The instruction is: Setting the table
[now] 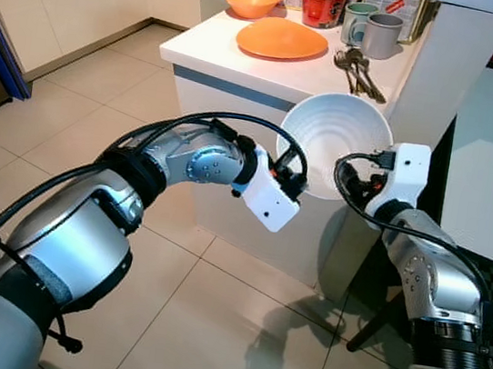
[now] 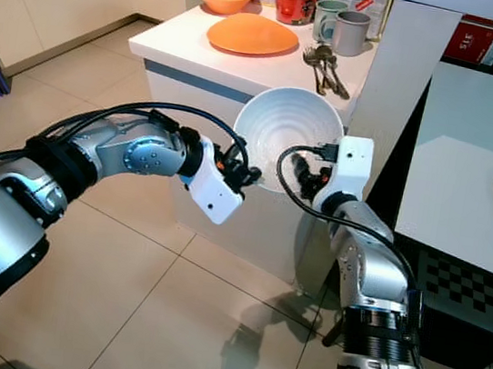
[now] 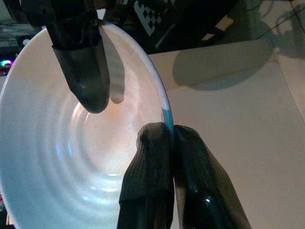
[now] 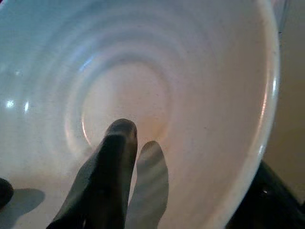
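Bowl (image 1: 331, 141) rim hiding part of right tool (image 1: 362, 169)

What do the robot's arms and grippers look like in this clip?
Both arms are silver metal with black joint bands and loose black cables looping along them. The left gripper and right gripper each end in a white boxy housing and two long black fingers with a ribbed, rubbery surface.

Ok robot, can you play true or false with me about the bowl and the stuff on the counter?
1. Both grippers hold the white bowl. True: left gripper pinches its rim; right gripper holds the other side.
2. The bowl is full of soup. False: it is empty.
3. An orange plate lies on the counter. True.
4. The spoons are in a mug. False: they lie on the counter.
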